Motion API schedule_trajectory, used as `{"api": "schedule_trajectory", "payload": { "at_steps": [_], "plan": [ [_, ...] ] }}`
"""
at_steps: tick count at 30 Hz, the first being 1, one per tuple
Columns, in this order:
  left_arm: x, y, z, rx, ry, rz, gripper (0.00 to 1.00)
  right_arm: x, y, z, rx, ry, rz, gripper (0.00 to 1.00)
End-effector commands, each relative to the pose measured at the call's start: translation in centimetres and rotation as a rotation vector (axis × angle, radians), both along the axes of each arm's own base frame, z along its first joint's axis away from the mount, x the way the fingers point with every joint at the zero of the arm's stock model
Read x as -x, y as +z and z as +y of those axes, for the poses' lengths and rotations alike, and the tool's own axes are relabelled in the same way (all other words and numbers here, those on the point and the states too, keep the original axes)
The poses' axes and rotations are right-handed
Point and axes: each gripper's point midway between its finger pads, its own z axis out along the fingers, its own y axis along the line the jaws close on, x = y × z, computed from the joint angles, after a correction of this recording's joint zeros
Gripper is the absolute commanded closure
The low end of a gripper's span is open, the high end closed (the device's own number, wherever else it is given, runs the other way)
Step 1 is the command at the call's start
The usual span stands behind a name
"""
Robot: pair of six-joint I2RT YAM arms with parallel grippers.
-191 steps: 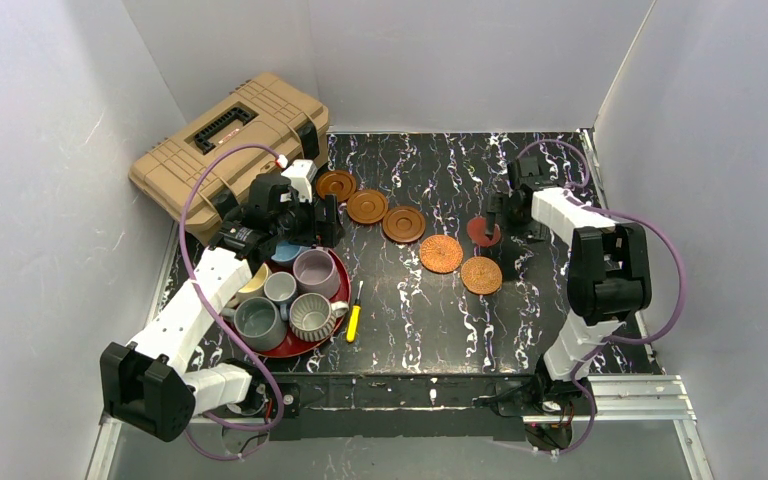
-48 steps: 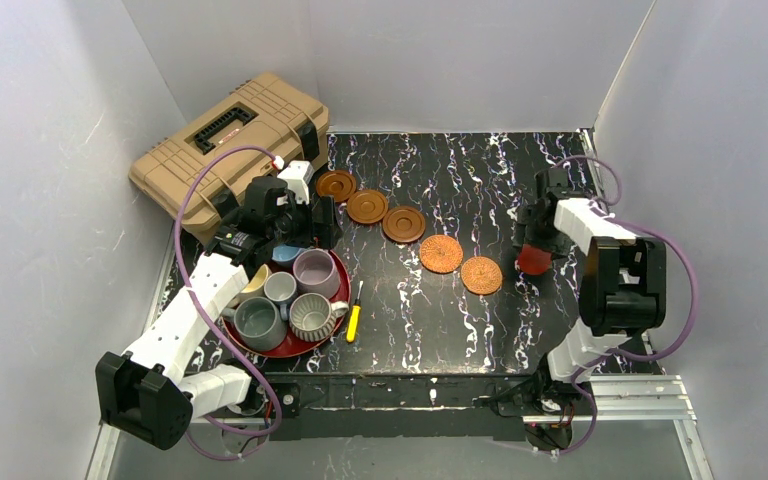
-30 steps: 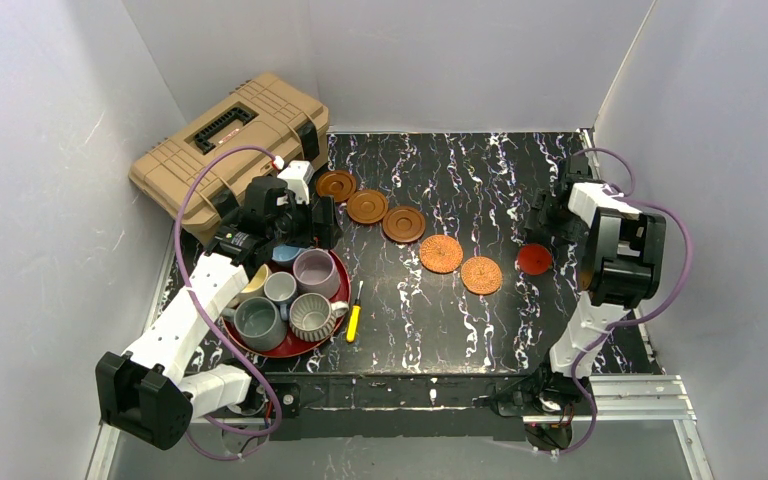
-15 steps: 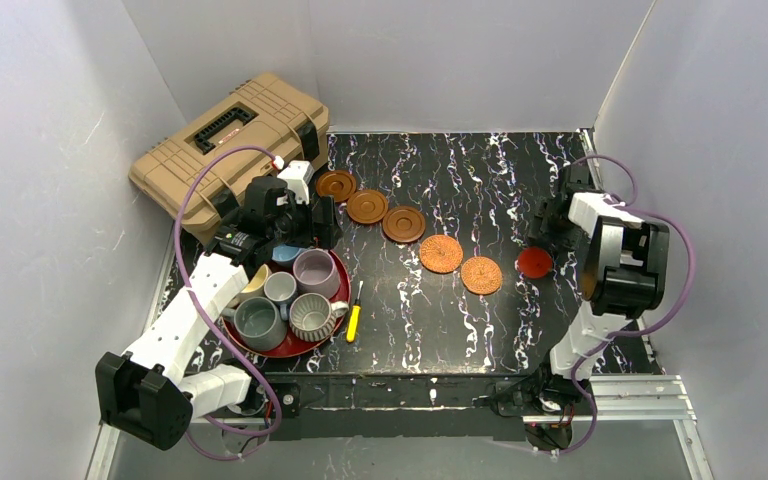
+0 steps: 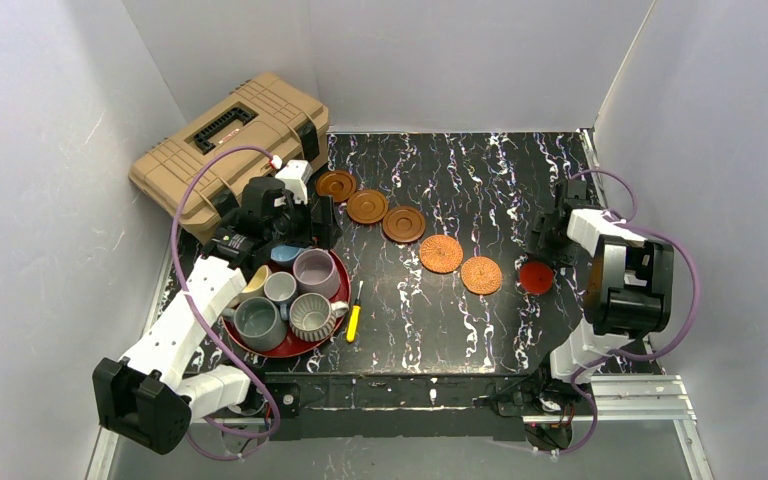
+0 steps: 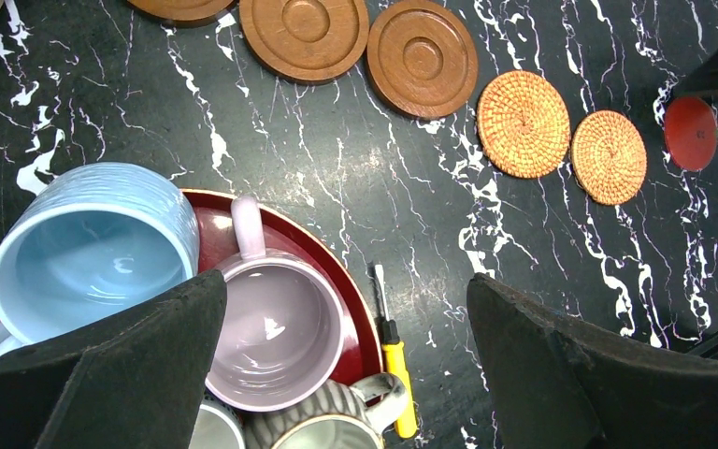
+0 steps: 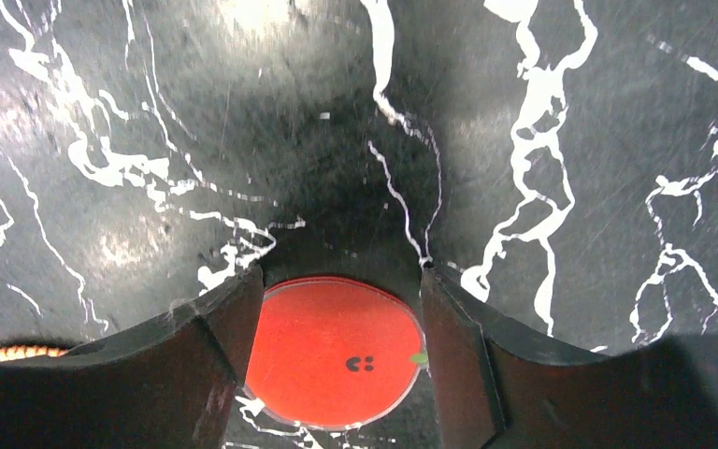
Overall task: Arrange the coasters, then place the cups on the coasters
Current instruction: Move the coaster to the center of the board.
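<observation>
White/blk arms (image 5: 185,315), purple cables (image 5: 174,232)

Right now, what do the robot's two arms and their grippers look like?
Both the left arm and the right arm have white boxy links joined by bulky black joint housings. A purple cable loops along each of them. The left gripper and the right gripper are black, with broad, wedge-shaped matte fingers. No markings are readable on either.

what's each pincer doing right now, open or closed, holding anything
Left pincer: open, holding nothing.
Right pincer: still partly open, closing on the edges of the red coaster.
</observation>
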Motion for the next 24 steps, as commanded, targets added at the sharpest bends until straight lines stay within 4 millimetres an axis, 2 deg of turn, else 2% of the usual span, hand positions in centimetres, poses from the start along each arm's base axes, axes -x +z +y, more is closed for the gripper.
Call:
{"api": "schedule_trajectory", "payload": {
  "at_steps": [1, 14, 16, 21, 24],
  "plan": [
    [0.6, 0.6, 0.1, 0.017, -0.010, -0.011, 0.01, 3.9, -1.2, 1.3, -0.044, -0.011, 0.104, 0.30],
    [0.7, 0.6, -0.1, 0.024, -0.014, -0.011, 0.01, 7.2, -1.1, 3.6, -0.110, -0.031, 0.148, 0.32],
    [0.7, 0.6, -0.1, 0.023, -0.013, -0.011, 0.01, 7.2, -0.2, 3.3, -0.087, -0.035, 0.131, 0.32],
    [0.7, 0.5, -0.1, 0.023, -0.012, -0.007, 0.01, 6.1, 3.6, 2.3, -0.033, -0.047, 0.045, 0.28],
    [0.6, 0.6, 0.0, 0.022, -0.010, -0.012, 0.01, 6.5, 4.8, 1.1, 0.030, -0.061, 0.042, 0.23]
  ]
}}
